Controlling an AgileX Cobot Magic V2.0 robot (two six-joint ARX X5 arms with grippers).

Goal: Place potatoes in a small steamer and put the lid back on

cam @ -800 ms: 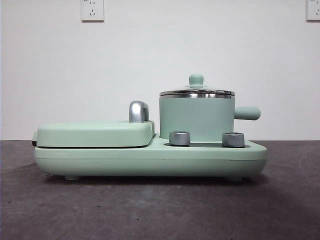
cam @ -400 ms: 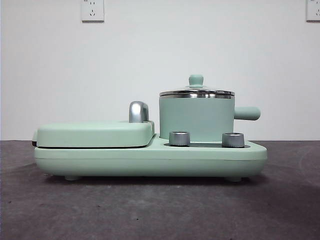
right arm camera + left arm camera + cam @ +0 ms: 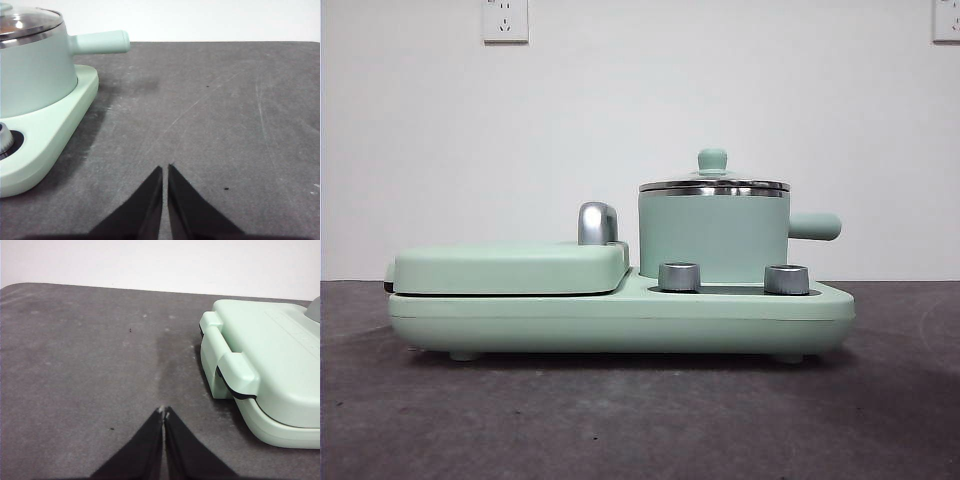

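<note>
The small steamer (image 3: 713, 238), a mint-green pot with a steel rim and a stubby side handle, stands on the right of the mint-green cooker base (image 3: 620, 318). It also shows in the right wrist view (image 3: 35, 75). The glass lid (image 3: 713, 182) with its green knob sits on the pot, also seen in the right wrist view (image 3: 27, 22). No potato is in view. My left gripper (image 3: 164, 413) is shut and empty over the dark table beside the cooker's griddle end. My right gripper (image 3: 165, 169) is shut and empty over the table beside the pot's handle side.
The flat mint-green griddle cover (image 3: 510, 268) lies on the cooker's left half, with a chrome handle (image 3: 597, 222) on its right end; it also shows in the left wrist view (image 3: 270, 360). Two steel dials (image 3: 679, 277) (image 3: 786, 279) sit on the base front. Dark table (image 3: 620, 420) stretches in front.
</note>
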